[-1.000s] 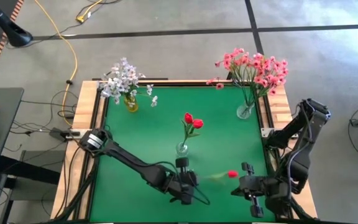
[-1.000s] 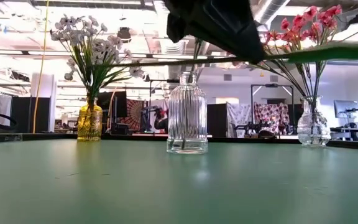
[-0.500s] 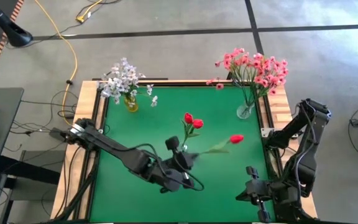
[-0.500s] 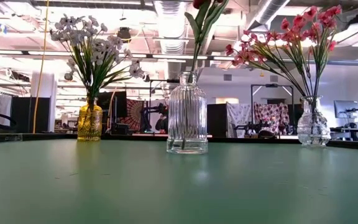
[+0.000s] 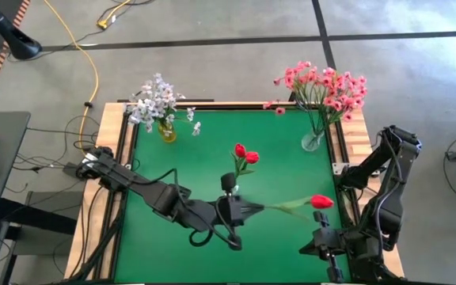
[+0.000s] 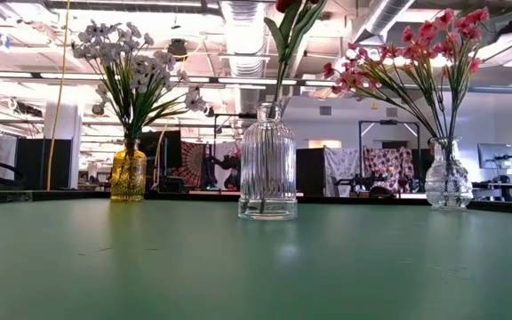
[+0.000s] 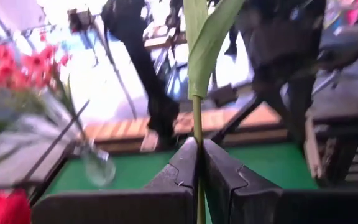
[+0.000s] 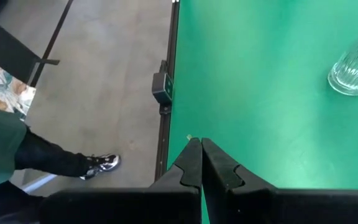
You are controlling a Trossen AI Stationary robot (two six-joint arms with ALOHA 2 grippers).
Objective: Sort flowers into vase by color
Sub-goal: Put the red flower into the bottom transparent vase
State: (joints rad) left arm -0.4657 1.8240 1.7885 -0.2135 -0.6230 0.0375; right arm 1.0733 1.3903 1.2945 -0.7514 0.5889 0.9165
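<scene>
A green table [image 5: 283, 170] carries three vases. Over it, a red bud flower [image 5: 321, 201] hangs level, its stem pinched in the closed left gripper [image 5: 256, 210], the bud out ahead of the fingertips. Just behind the gripper stands the middle clear vase [image 5: 228, 188] with two red buds [image 5: 245, 153]. The right gripper [image 5: 328, 255] waits closed and empty at the table's near right edge.

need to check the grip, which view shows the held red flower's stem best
The left wrist view: the stem sits clamped in the shut left gripper. The high view shows the whole red flower lying sideways; the low and right wrist views miss it.
</scene>
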